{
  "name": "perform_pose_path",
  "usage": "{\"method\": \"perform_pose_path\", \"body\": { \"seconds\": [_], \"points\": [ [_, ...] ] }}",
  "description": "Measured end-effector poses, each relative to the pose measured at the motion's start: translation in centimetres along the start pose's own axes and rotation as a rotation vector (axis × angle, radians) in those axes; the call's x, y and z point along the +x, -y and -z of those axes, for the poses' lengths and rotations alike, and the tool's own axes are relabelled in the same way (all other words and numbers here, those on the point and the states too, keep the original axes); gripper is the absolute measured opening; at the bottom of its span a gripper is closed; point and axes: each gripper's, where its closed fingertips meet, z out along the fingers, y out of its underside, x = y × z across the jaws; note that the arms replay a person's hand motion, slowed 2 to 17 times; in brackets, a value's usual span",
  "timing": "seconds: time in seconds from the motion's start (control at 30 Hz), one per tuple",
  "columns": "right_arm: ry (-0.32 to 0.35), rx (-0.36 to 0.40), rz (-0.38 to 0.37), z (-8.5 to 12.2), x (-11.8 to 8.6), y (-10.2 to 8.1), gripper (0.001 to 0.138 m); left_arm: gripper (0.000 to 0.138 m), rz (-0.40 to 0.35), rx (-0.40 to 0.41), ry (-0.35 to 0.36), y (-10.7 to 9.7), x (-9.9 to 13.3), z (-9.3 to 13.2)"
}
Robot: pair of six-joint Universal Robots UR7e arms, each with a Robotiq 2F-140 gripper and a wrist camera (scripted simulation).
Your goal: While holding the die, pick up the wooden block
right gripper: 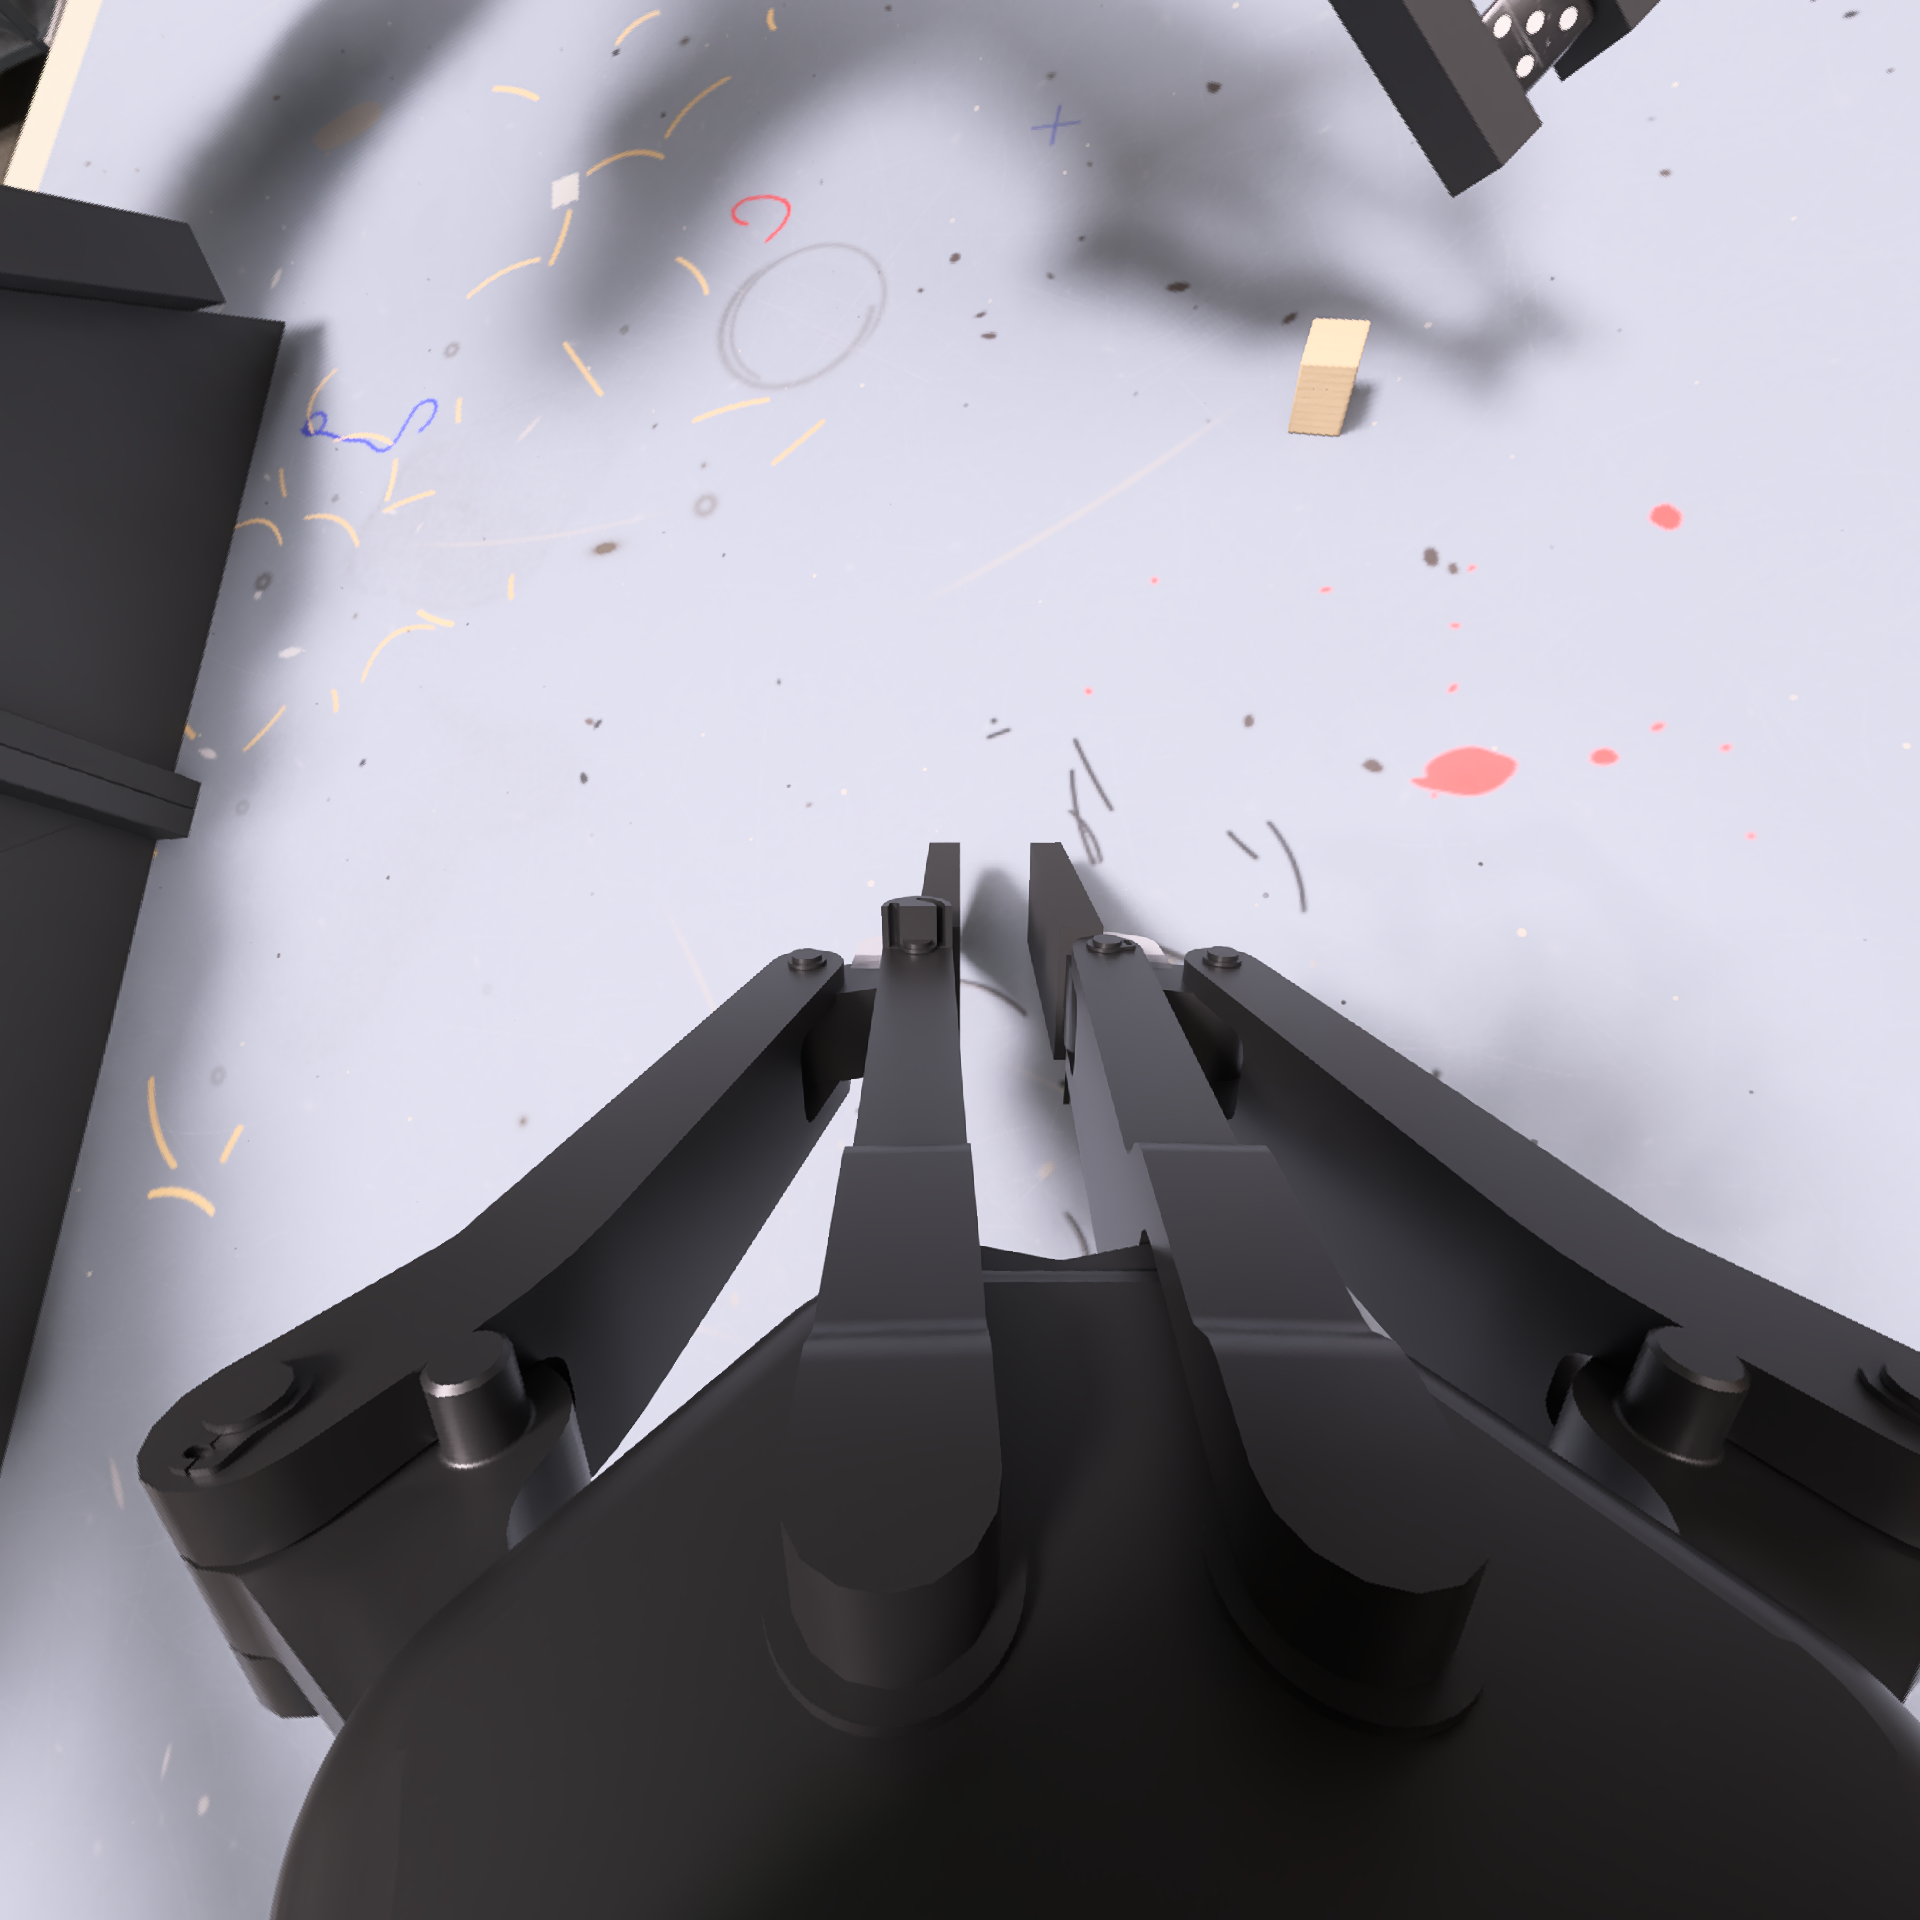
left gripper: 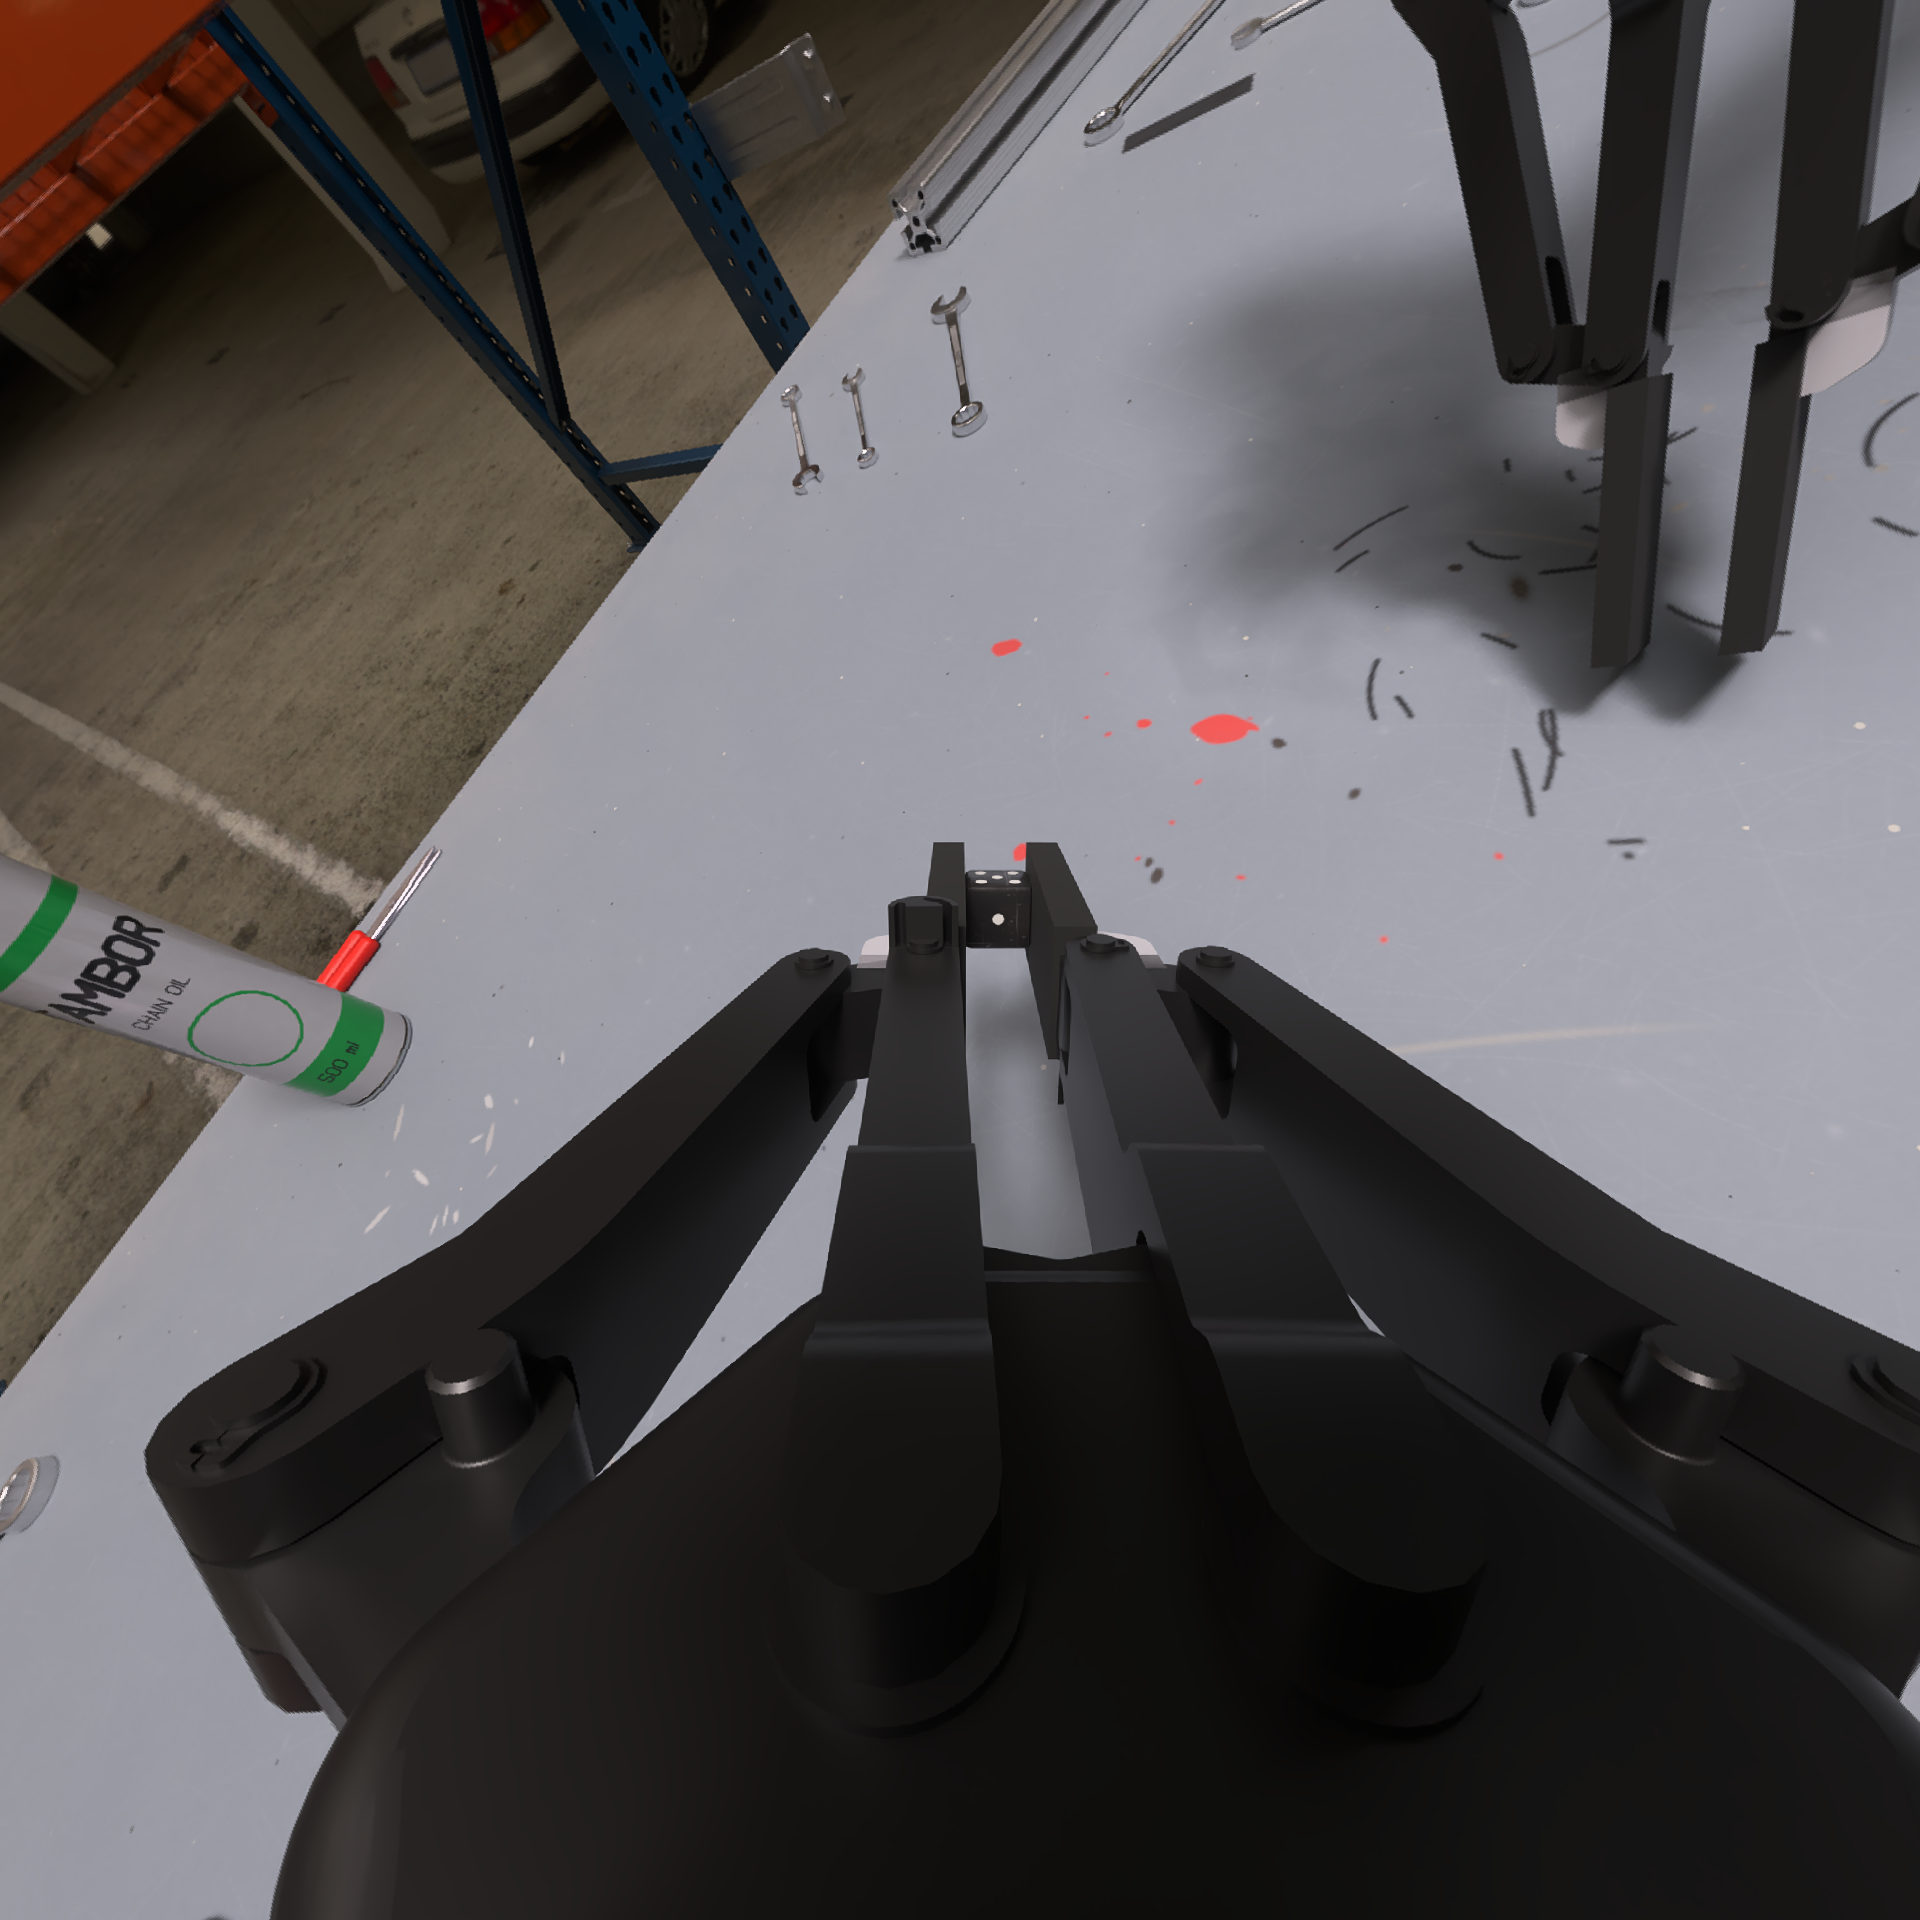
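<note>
The left end effector [left gripper: 995,868] is clamped on the black die [left gripper: 997,906], raised off the grey table [left gripper: 727,727]. The right end effector [right gripper: 992,868] is nearly closed on nothing, tips near the table. The wooden block [right gripper: 1327,376] stands upright well ahead and to its right, untouched. An oil can [left gripper: 197,1013] stands at the table edge, left of the left end effector.

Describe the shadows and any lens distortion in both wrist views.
Left wrist view: a soft dark shadow pools on the table under the right gripper; edges stay straight despite the wide lens. Right wrist view: broad blurry shadows sweep the top, and the wooden block casts a small one.
</note>
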Motion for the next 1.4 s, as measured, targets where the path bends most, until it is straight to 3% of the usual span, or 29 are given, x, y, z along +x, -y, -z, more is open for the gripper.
{"method": "perform_pose_path", "body": {
  "seconds": [0.33, 0.8, 1.07, 1.27, 1.4],
  "points": [
    [-0.002, 0.014, -0.005, 0.9, -0.1, -0.3, 0.018, 0.016, 0.002, 0.000, 0.002, 0.0, -0.1, 0.0],
    [-0.007, 0.004, -0.004, 0.7, -0.1, -0.6, 0.018, 0.016, -0.005, -0.009, 0.034, -0.2, -0.9, 0.5],
    [-0.070, 0.093, 0.007, 1.2, 0.6, 1.7, 0.019, 0.016, 0.011, 0.002, 0.070, -0.1, -2.0, 1.2],
    [-0.143, 0.124, 0.035, 0.2, 1.3, 4.0, 0.032, 0.016, 0.025, 0.012, 0.088, -0.1, -2.6, 1.7],
    [-0.157, 0.156, 0.068, -0.9, 1.2, 6.2, 0.039, 0.016, 0.031, 0.013, 0.099, -0.2, -3.0, 2.0]
  ]
}}
